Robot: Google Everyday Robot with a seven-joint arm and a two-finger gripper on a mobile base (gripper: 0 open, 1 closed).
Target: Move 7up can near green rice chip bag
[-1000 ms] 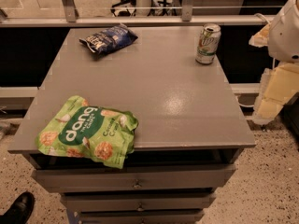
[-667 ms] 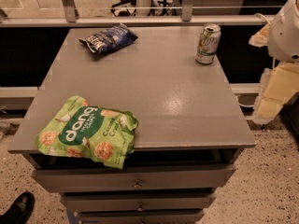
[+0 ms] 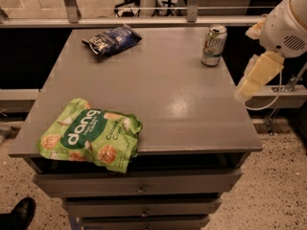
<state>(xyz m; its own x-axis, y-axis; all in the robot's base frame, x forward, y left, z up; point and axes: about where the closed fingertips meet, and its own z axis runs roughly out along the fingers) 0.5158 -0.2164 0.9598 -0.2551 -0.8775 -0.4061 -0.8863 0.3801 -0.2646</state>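
**Reach under way: can untouched at the far right corner**

The can (image 3: 213,45) stands on the surface (image 3: 163,95) near its far right corner, well apart from the bag (image 3: 91,133), which lies at the near left corner and droops over the front edge. The tool (image 3: 259,73) hangs off the right side of the surface, beyond its edge and a little nearer the camera than the can. It touches nothing and carries nothing. It is released, not clenched.

By my reading, the step in hand is the approach, and the grasp has not been made. The next move calls for bringing the tool in from the right to the can's side, level with its middle, and closing across its round body. After that comes a diagonal carry over the bare middle of the surface toward the bag. The blue bag (image 3: 111,39) at the far left lies off that line and should not interfere.

The can is upright, with its long axis vertical and its shiny top rim up, so a side grasp suits it. The bag lies flat with its long axis running roughly left to right along the front edge. Its white lettering climbs slightly toward the right.
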